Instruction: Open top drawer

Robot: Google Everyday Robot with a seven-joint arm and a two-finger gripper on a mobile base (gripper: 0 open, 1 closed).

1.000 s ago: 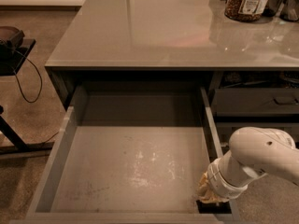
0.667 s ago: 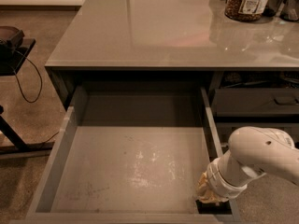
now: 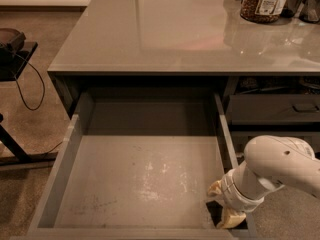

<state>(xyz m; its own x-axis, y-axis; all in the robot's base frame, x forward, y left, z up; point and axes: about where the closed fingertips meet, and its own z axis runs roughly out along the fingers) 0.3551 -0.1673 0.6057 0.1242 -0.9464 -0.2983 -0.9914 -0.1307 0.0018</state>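
The top drawer is pulled far out from under the grey countertop. Its grey floor shows pale scuff marks and holds nothing. Its front panel and handle lie below the picture's lower edge, out of view. My gripper sits at the drawer's front right corner, at the end of the white arm that reaches in from the right. Two tan fingertips show there, one just inside the right side wall and one lower near the front edge.
A jar of brown food and dark containers stand at the counter's far right. Another grey drawer sits to the right. At the left are a black stand with a hanging cable and brown carpet.
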